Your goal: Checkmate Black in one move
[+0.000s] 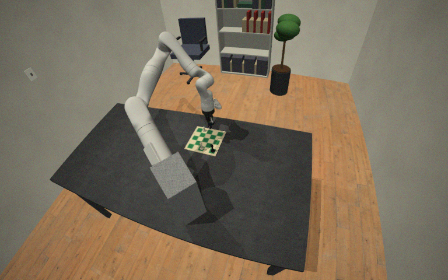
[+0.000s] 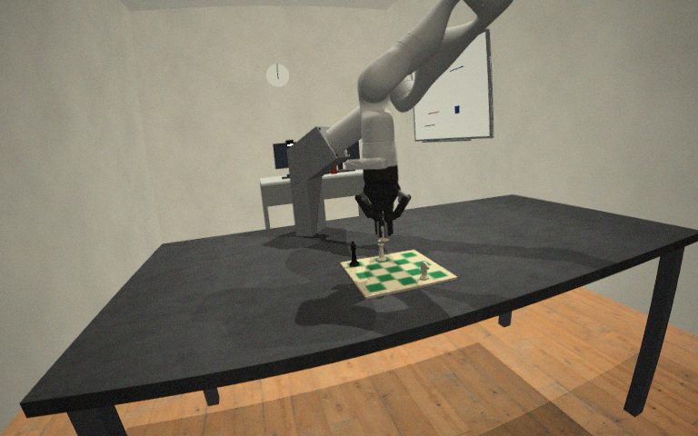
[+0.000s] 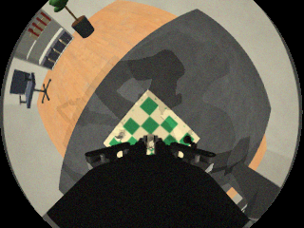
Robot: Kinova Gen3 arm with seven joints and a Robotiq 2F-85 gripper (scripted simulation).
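A small green and cream chessboard lies on the black table; it also shows in the exterior view and the wrist view. My gripper hangs over the board, shut on a small white chess piece and holding it above the squares. A black piece stands upright at a board corner. A white piece stands on the edge row two squares from it. Another white piece stands near the opposite corner. The edge letters are too small to read.
The arm's grey base block stands on the table beside the board. A bookshelf, an office chair and a potted plant stand on the floor, far from the table.
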